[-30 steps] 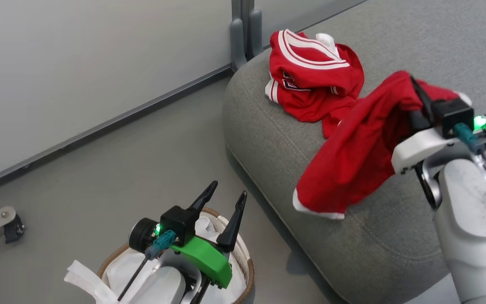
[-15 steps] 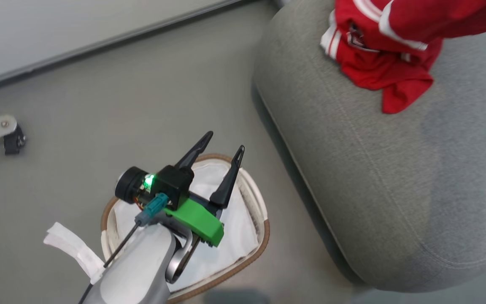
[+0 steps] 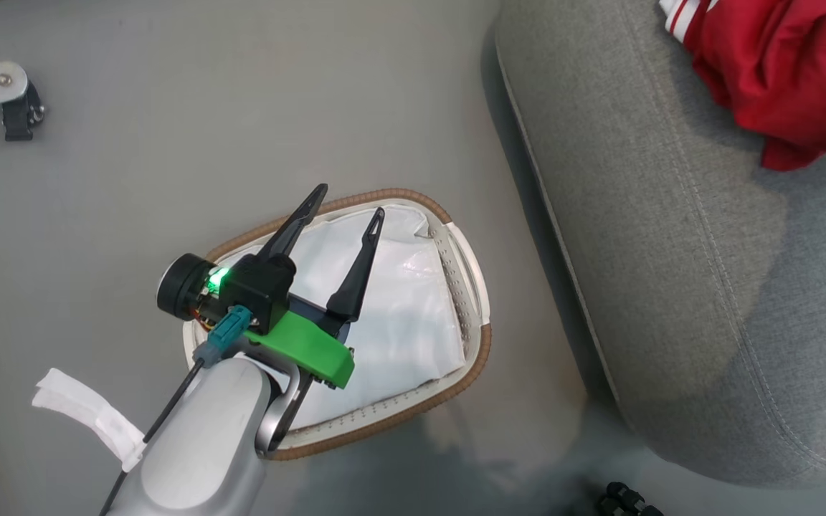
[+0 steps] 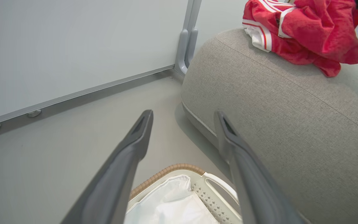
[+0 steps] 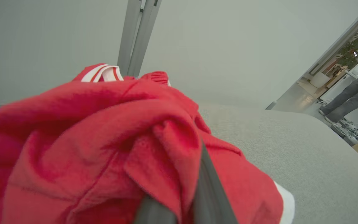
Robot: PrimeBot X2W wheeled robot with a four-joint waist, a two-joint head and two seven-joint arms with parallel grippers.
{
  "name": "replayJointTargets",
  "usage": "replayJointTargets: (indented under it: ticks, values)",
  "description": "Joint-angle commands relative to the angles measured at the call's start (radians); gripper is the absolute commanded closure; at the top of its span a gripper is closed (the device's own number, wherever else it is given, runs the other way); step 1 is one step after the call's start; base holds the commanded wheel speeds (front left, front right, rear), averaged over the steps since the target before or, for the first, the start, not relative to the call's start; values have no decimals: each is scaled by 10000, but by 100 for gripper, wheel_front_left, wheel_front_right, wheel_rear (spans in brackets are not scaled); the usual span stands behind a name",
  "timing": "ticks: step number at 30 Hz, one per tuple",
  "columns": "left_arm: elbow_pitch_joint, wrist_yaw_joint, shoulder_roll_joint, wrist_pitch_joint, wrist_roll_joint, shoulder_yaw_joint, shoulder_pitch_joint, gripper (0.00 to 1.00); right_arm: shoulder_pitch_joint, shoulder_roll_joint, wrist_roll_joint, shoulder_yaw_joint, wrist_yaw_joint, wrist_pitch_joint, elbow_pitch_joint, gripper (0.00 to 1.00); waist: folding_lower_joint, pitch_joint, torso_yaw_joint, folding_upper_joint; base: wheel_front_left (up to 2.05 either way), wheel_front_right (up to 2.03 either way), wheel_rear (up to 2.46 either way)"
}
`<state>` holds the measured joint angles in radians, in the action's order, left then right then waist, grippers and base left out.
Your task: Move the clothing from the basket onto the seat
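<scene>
My left gripper (image 3: 349, 201) hangs open over the basket (image 3: 483, 352), an oval white one with a brown woven rim, and nothing is between its fingers. Inside the basket I see just the white cloth liner (image 3: 399, 308). In the left wrist view the left gripper (image 4: 183, 114) points past the basket (image 4: 179, 168) toward the grey seat (image 4: 275, 109). Red clothing (image 4: 306, 34) lies bunched on the seat (image 3: 671, 251), at the head view's top right corner (image 3: 779, 72). My right gripper (image 5: 197, 174) is shut on a plain red garment (image 5: 104, 149) draped over its fingers, above the seat (image 5: 291, 155). A striped jersey (image 5: 101, 71) sits behind.
A pale wall panel with a grey post (image 4: 186, 46) stands behind the seat. A metal leg with a caster (image 3: 4, 93) is at the far left on the floor. A white strap on my left arm trails beside the basket. A person's legs (image 5: 346, 93) show far off.
The head camera has tilted down, so the basket sits mid-view and the right arm has left that view. The left gripper stays open over the basket.
</scene>
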<state>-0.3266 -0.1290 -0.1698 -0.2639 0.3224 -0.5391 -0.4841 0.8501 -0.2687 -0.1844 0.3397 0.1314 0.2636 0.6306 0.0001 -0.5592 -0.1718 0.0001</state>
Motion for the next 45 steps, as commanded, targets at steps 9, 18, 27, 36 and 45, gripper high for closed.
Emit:
replayJointTargets:
  ticks: [9, 18, 27, 36, 45]
  values:
    - [-68, -30, -15, -7, 30, 216, 327, 0, -1186, 439, -126, -117, -14, 16, -204, 0, -1, 301, -436, -1, 0, 0, 0]
    - [-123, -30, 157, -7, 212, 524, 813, 0, -2472, 731, -118, -458, -14, 17, -627, 0, -1, 1530, -714, -1, 0, 0, 0]
    - [-50, -31, 418, -7, 314, 1312, 1583, 0, -3609, 475, 103, -1335, -14, 16, -950, 0, -1, 2941, -630, -1, 0, 0, 0]
    - [-77, -31, 804, -7, 278, 2725, 2589, 0, -3527, 730, 371, -1985, -14, 16, -1039, 0, -1, 4251, 68, -1, 0, 0, 0]
    - [-230, -31, 1011, -6, 128, 3967, 3674, 0, -4071, 1587, 834, -2885, -14, 16, -1000, 0, -1, 5194, 1104, -1, 0, 0, 0]
